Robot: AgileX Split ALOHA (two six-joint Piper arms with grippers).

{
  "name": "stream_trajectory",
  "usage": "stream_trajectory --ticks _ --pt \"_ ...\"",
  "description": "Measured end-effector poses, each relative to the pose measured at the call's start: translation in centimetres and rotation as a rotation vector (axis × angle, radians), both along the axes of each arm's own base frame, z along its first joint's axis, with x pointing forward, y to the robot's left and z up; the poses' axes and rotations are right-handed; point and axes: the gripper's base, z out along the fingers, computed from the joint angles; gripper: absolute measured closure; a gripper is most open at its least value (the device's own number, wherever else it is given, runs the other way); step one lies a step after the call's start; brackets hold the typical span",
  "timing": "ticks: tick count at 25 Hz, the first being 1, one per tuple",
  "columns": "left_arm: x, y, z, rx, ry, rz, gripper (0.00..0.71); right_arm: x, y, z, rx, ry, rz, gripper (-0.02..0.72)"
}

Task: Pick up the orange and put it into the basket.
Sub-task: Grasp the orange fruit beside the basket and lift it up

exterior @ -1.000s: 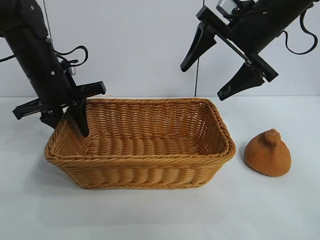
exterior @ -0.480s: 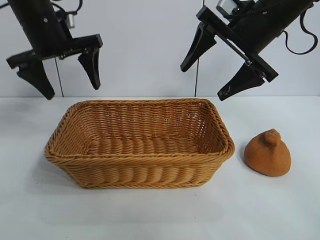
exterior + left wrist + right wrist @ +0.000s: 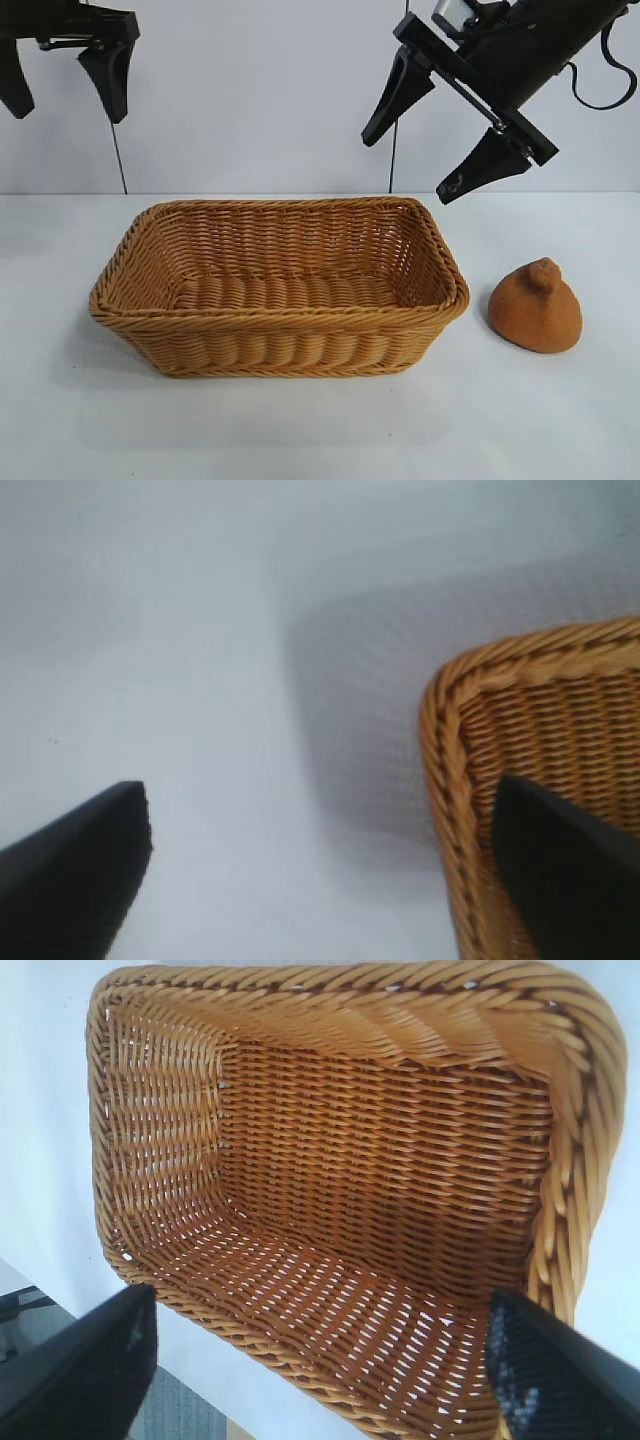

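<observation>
So the basket (image 3: pixel 280 285) sits empty mid-table, and we see the left gripper (image 3: pixel 62 75) has lifted clear of its left rim, now way up above that corner, jaws spread wide and holding nothing. The right gripper (image 3: pixel 432 138) hangs above the basket's right end, wide open too, empty. The orange (image 3: pixel 536 305) sits just right of the basket, untouched, so we reckon the pick is still to come.
</observation>
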Motion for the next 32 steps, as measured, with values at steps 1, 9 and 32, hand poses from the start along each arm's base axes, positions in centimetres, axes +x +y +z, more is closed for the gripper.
stream_trajectory --ticks 1,9,32 --pt "-0.2 0.7 0.0 0.001 0.006 0.016 0.055 0.0 0.0 0.0 0.000 0.000 0.000 0.094" --pt "-6.2 4.2 1.8 0.006 0.040 0.083 0.059 0.0 0.0 0.0 -0.001 0.000 0.000 0.094" --pt "-34.8 5.9 -0.4 -0.012 -0.248 0.076 0.059 0.0 0.1 0.1 0.013 0.005 -0.002 0.094"
